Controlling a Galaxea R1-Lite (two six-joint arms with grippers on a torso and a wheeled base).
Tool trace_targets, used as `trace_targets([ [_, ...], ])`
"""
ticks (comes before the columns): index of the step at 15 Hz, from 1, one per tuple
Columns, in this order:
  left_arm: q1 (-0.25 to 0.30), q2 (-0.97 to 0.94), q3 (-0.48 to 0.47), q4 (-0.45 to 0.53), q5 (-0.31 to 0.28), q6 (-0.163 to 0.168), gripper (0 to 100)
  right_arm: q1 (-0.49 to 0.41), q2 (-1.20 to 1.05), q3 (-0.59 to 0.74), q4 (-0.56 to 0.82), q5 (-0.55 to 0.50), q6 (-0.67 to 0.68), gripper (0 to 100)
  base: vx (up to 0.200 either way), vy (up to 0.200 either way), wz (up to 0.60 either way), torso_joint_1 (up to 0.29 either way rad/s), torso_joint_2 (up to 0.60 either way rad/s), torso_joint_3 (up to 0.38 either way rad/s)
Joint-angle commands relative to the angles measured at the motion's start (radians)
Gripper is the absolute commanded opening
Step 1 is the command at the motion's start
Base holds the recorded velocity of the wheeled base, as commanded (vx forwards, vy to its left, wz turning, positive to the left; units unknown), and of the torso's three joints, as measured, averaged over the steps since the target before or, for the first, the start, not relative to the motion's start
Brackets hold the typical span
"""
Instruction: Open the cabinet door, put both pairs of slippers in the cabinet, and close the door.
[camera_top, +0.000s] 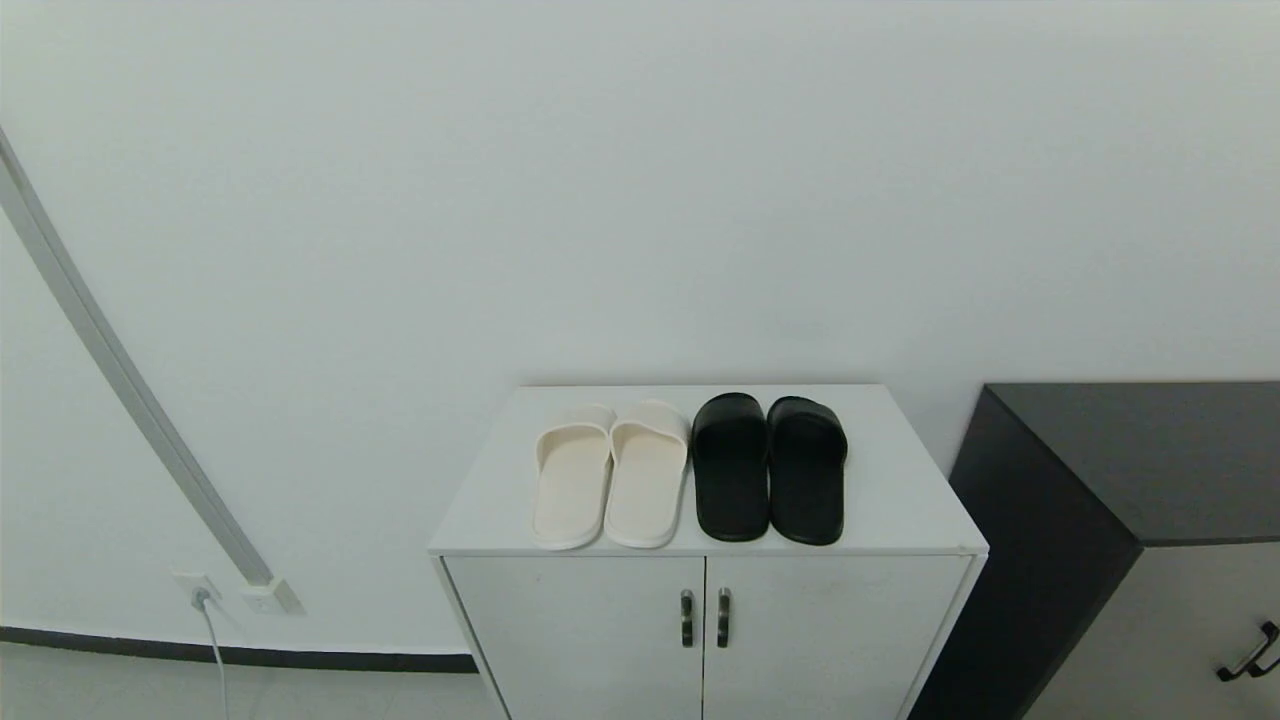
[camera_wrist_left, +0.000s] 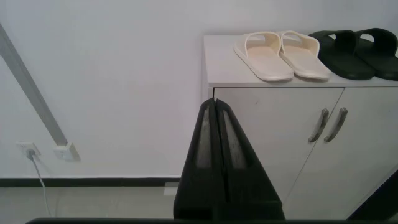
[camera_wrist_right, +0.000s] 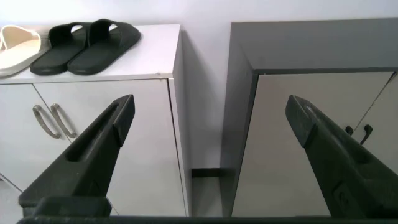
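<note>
A white cabinet (camera_top: 820, 640) with two shut doors and a pair of metal handles (camera_top: 704, 617) stands against the wall. On its top lie a cream pair of slippers (camera_top: 610, 478) and a black pair of slippers (camera_top: 768, 468), side by side. In the left wrist view my left gripper (camera_wrist_left: 215, 107) is shut with nothing in it, short of the cabinet (camera_wrist_left: 273, 149) and level with its upper left corner; the cream slippers (camera_wrist_left: 282, 55) lie above. My right gripper (camera_wrist_right: 210, 118) stands wide open and empty, facing the gap between the white cabinet (camera_wrist_right: 124, 137) and a dark one.
A dark grey cabinet (camera_top: 1120, 500) with a black handle (camera_top: 1250, 655) stands close to the right of the white one. A wall socket with a cable (camera_top: 205, 610) and a grey conduit (camera_top: 110, 370) are on the wall to the left.
</note>
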Motion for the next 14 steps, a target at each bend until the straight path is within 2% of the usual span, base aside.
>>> trace_targets([
  [1, 0.001, 0.002, 0.0, 0.0, 0.0, 0.0, 0, 0.0, 0.001, 0.0, 0.0, 0.001, 0.0, 100, 0.0, 0.0, 0.0, 0.0, 0.0, 0.0],
  [9, 0.001, 0.002, 0.0, 0.0, 0.0, 0.0, 0, 0.0, 0.001, -0.003, -0.001, -0.001, -0.017, 100, 0.0, 0.0, 0.0, 0.0, 0.0, 0.0],
  [10, 0.001, 0.0, 0.0, 0.0, 0.0, 0.003, 0, 0.002, 0.014, -0.026, -0.004, -0.002, -0.011, 100, 0.0, 0.0, 0.0, 0.0, 0.0, 0.0],
  [12, 0.001, 0.002, 0.0, 0.001, -0.001, 0.005, 0, 0.006, 0.156, -0.232, 0.013, -0.002, 0.107, 100, 0.0, 0.0, 0.0, 0.0, 0.0, 0.0],
  [14, 0.001, 0.0, 0.0, 0.0, 0.0, -0.002, 0, 0.013, 0.245, -0.163, 0.06, 0.036, 0.037, 100, 0.0, 0.0, 0.0, 0.0, 0.0, 0.0],
])
